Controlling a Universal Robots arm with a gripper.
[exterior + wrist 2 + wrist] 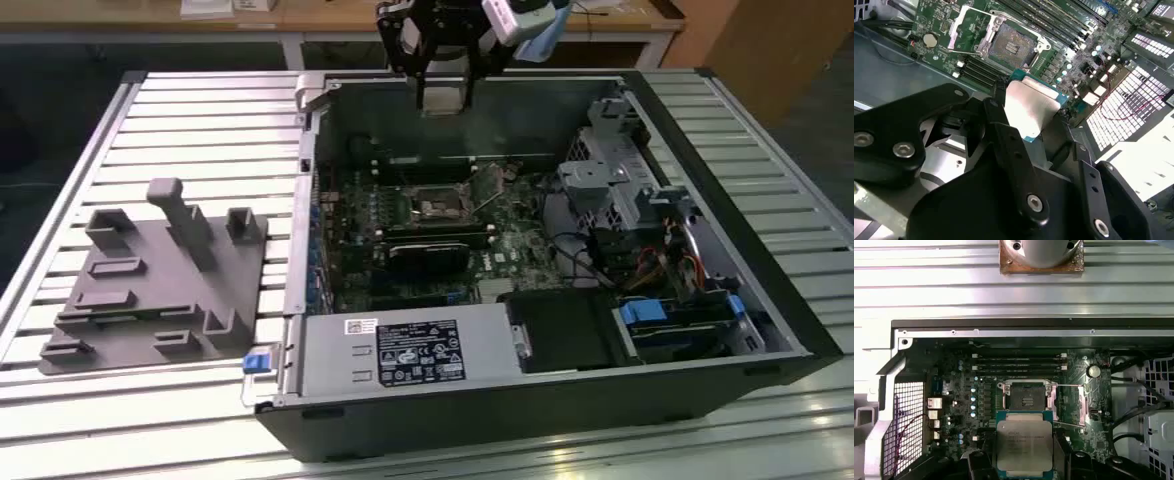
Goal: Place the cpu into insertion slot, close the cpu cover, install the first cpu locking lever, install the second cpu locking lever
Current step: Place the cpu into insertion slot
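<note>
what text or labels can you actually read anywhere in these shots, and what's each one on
Nothing is legible enough to quote.
cpu top, held in the pincer: several lines of print, too small to read.
black label on the silver box in the exterior view: text and marks, too blurred to read.
white sticker beside it: too small to read.
motherboard: no legible markings.

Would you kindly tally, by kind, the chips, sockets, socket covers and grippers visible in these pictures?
cpu: 1, held in the gripper
insertion slot: 1, open
cpu cover: 1, raised
gripper: 1
Total: 4
</note>
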